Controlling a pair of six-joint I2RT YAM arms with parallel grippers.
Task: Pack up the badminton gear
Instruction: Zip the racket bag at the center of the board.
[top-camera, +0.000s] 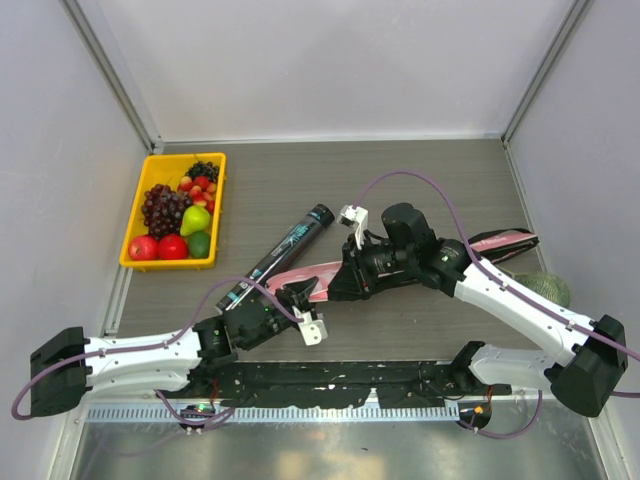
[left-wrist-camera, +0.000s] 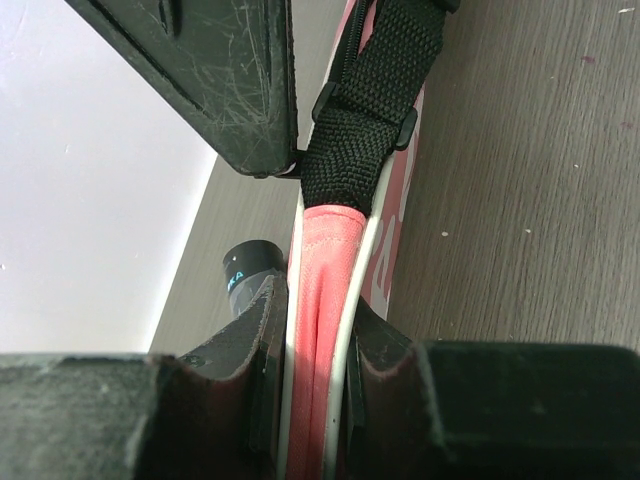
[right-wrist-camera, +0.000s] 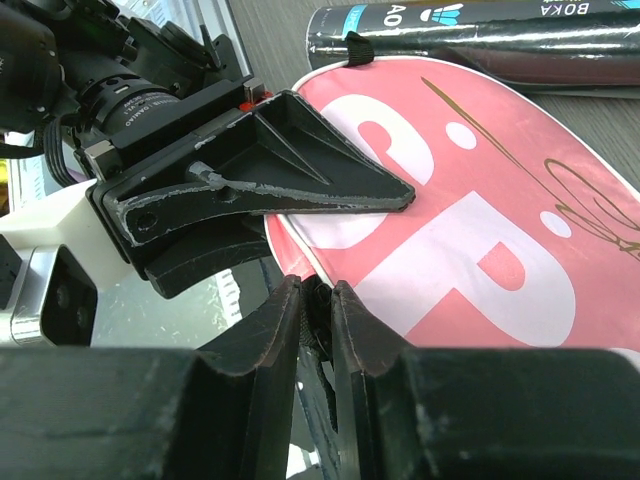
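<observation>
Your left tool (left-wrist-camera: 318, 312) is clamping the rim of the pink bag (right-wrist-camera: 470, 250), whose long axis is running straight ahead from its jaws across the bench (top-camera: 420, 180). Your right tool (right-wrist-camera: 317, 297) is sitting just beside it at the same end, jaws nearly together; whether they are pinching anything, you cannot tell. Just beyond the bag, the dark tube (top-camera: 290, 250) is lying at a slant to it, so the right arm is probably the one placed to work along that rim.

We look down on the whole table (top-camera: 420, 190) from above and behind the arm bases. Our left wrist camera presses close, sighting along the pink bag (left-wrist-camera: 320, 300); our right wrist camera looks low across its printed face. All three views share bag and dark tube (top-camera: 290, 250).
</observation>
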